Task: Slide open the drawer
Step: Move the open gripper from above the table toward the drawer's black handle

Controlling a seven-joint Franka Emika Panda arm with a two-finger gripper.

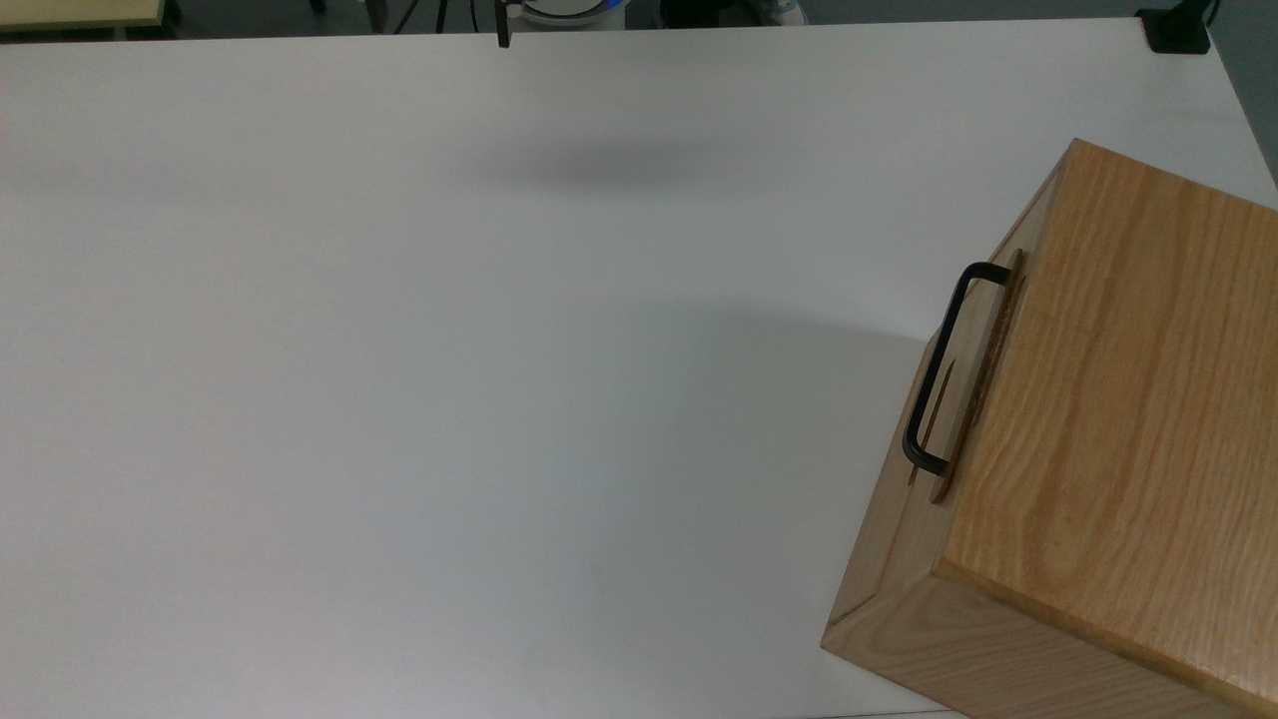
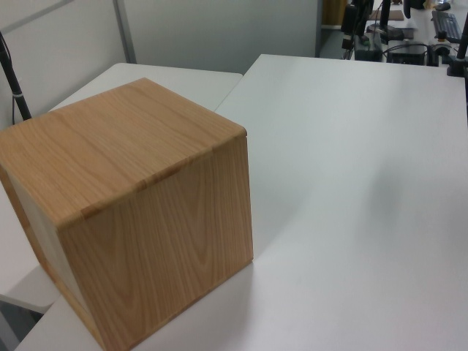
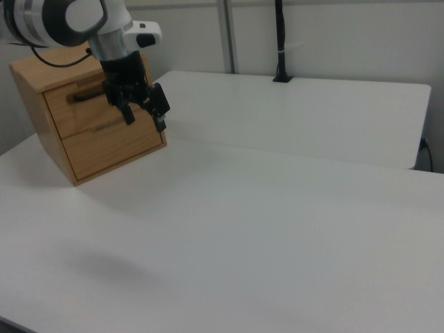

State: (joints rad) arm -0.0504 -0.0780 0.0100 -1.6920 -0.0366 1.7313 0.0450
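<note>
A white table is spreading across nearly the whole top view, bare apart from soft grey shadows, and it is reaching from edge to edge in the left view and the right view as well. An oak-grain cabinet is sitting on it at the top view's right edge, turned at an angle; in the left view it is standing at the left view's near left corner with only plain wooden sides facing the camera, and in the right view it is resting at the far left of the table.

The Panda arm, white with black joints, is reaching in from the right view's upper left, hanging in front of the cabinet's face.

The drawer is sitting in the upper part of the cabinet's front, its flat panel lying flush with the box, so it is shut. Its black bar handle is standing off the front panel in the top view.

The gripper is hovering high above the table, well away from the cabinet front, its two black fingers standing spread apart and holding nothing, clear of the handle.
</note>
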